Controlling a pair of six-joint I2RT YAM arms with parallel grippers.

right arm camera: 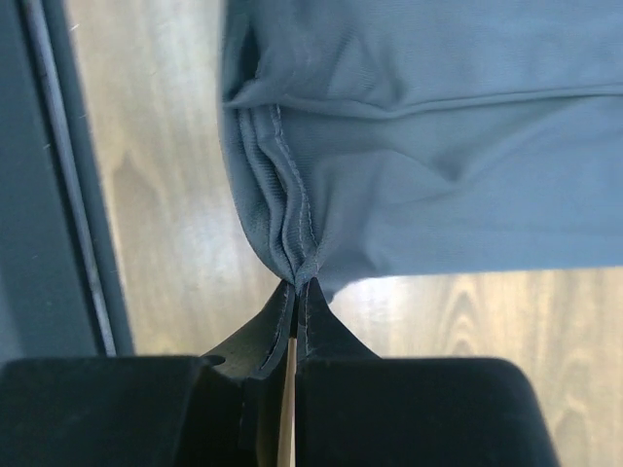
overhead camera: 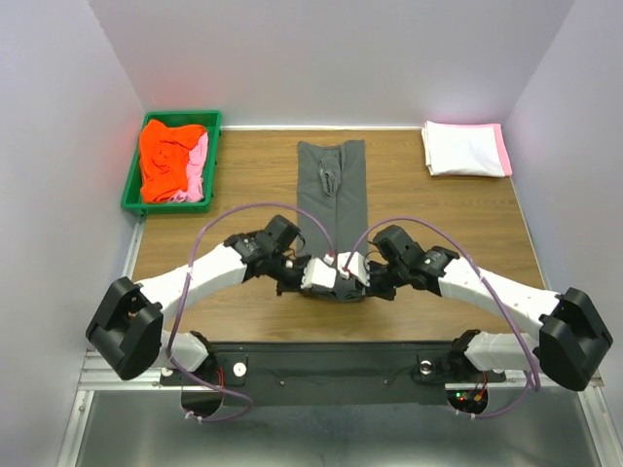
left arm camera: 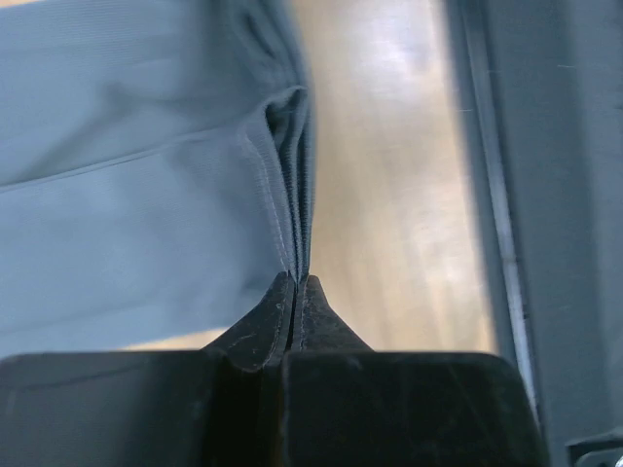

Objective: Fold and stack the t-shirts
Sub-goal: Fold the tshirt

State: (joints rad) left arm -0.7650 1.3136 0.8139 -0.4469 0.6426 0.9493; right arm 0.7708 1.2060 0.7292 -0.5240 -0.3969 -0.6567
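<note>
The dark charcoal grey t-shirt [overhead camera: 332,190] lies as a long narrow strip down the middle of the wooden table. Its near end is hidden under my two wrists. My left gripper [overhead camera: 310,280] is shut on the near hem; the left wrist view shows the cloth [left arm camera: 146,195] pinched between the fingertips [left arm camera: 277,297]. My right gripper [overhead camera: 358,280] is shut on the same hem beside it; the right wrist view shows bunched cloth [right arm camera: 409,146] in its tips [right arm camera: 316,297]. An orange-red t-shirt [overhead camera: 167,159] and a light pink one [overhead camera: 198,165] lie in the bin. A folded white t-shirt [overhead camera: 461,149] lies at the back right.
A green plastic bin [overhead camera: 133,190] stands at the back left. The folded white shirt rests on a pink one whose edge [overhead camera: 504,148] shows at the right. White walls close in the table on three sides. The dark base rail [overhead camera: 331,360] runs along the near edge.
</note>
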